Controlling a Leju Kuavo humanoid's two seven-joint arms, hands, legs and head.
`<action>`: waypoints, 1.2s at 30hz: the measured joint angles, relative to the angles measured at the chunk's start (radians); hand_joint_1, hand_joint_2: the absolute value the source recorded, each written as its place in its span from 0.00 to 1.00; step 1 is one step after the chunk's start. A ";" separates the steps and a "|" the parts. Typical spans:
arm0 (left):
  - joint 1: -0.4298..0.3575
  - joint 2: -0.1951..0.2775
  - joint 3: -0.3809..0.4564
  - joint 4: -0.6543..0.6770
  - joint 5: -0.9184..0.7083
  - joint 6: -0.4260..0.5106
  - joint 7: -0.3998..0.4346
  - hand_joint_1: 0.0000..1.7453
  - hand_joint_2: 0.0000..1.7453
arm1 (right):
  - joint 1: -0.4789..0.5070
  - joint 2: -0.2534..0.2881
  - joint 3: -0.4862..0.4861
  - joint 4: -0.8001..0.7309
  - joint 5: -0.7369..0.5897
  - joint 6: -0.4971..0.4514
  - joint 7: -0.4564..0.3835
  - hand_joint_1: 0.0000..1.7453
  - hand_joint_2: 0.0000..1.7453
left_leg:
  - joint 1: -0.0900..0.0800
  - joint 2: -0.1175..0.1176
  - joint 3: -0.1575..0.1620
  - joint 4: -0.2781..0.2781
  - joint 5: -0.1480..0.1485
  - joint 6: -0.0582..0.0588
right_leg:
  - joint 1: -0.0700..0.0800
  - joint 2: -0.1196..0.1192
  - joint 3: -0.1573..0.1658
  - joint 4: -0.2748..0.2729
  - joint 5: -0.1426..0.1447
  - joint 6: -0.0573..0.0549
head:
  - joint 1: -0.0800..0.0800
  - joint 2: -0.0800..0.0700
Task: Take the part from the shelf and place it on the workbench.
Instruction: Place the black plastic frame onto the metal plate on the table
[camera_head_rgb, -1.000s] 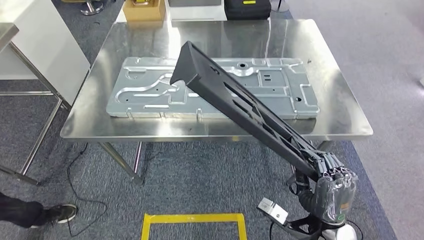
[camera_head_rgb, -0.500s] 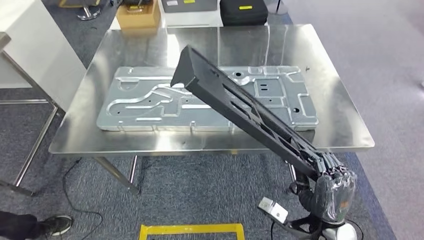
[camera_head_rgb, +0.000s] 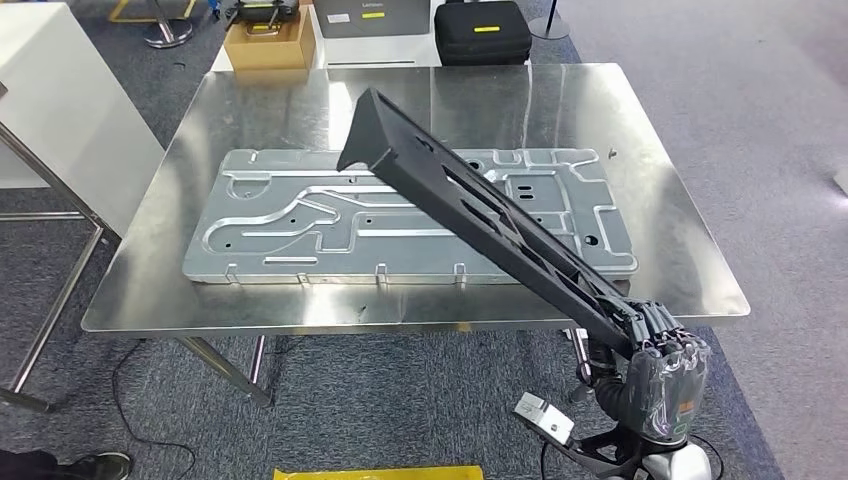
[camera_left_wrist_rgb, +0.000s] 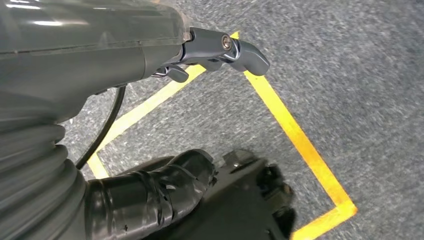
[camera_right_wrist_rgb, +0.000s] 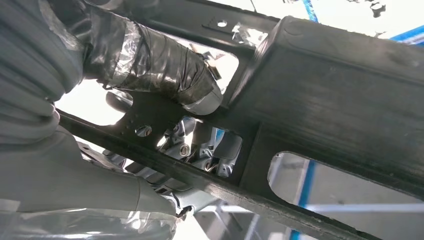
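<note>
Right robot hand (camera_head_rgb: 662, 350) is gripping the long black slotted part (camera_head_rgb: 470, 205) above the desk (camera_head_rgb: 660, 200); left robot hand (camera_left_wrist_rgb: 220, 50) is hanging, seemingly empty

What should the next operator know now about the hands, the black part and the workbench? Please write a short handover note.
Right hand: grips one end of the long black slotted part, which slants up over the workbench.
Left hand: holds nothing, hangs over the grey carpet by the yellow floor tape.
Steel workbench: carries a large stamped metal plate.
Done: the part is off the shelf and in hand.
Left: lower it onto the workbench and release.
</note>
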 joint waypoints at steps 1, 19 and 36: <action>0.000 0.000 0.000 0.000 0.000 0.000 0.000 0.00 1.00 | -0.002 -0.001 0.002 0.000 0.000 0.000 0.000 1.00 1.00 | 0.003 0.001 0.009 -0.008 0.004 0.004 | 0.000 0.000 -0.002 0.014 -0.011 0.005 | 0.001 0.000; -0.007 -0.003 -0.003 0.000 -0.003 0.000 0.001 0.00 1.00 | -0.020 -0.011 0.021 0.013 0.006 0.000 0.015 1.00 1.00 | 0.007 -0.002 -0.015 0.157 -0.135 -0.041 | -0.011 -0.004 -0.055 -0.003 0.052 -0.026 | -0.001 0.000; -0.006 -0.003 -0.002 0.000 0.005 -0.022 -0.006 0.00 1.00 | -0.029 -0.013 0.045 0.029 0.011 0.000 0.027 0.92 1.00 | 0.005 -0.002 0.003 -0.018 0.016 0.015 | -0.011 -0.003 -0.146 0.254 -0.102 0.020 | 0.001 0.000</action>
